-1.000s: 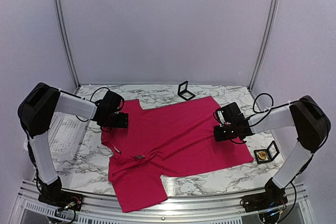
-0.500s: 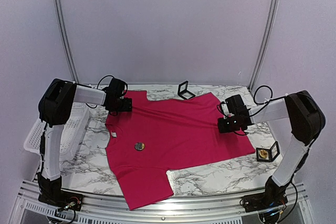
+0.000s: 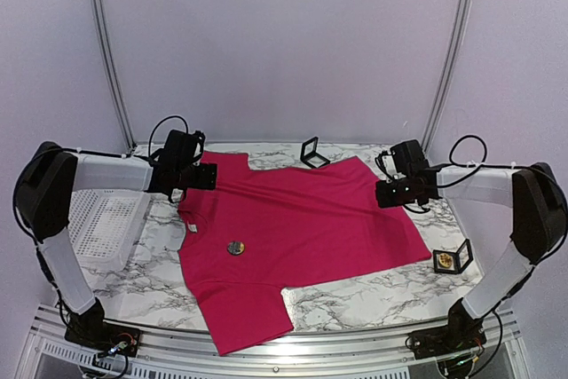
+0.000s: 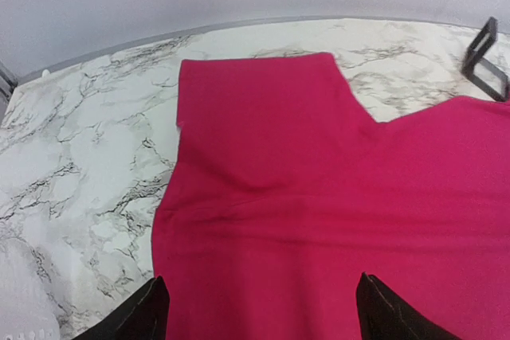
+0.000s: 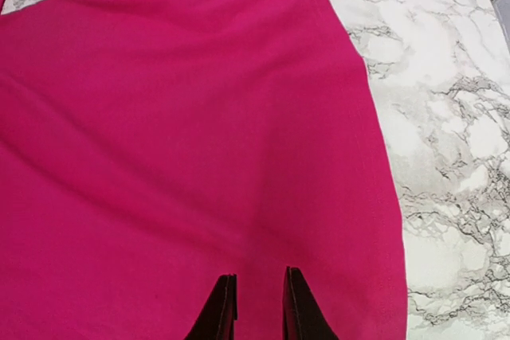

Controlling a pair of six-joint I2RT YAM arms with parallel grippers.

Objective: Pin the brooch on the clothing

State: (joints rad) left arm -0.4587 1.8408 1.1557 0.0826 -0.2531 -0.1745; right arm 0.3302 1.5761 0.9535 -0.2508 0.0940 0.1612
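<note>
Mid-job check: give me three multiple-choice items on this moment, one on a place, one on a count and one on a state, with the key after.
1. Where is the brooch?
A) on the chest of the pink T-shirt
B) on the far sleeve
C) between a gripper's fingers

2. How many black display boxes are in view?
A) one
B) two
C) three

3. How do the jaws of the left gripper stand?
A) shut on fabric
B) shut on the brooch
C) wide apart, holding nothing

Key:
1 A: the round brooch lies on the shirt front near the neckline.
2 B: one box stands at the far edge and one near the right arm.
3 C: the left wrist view shows only flat shirt between the parted fingers.
</note>
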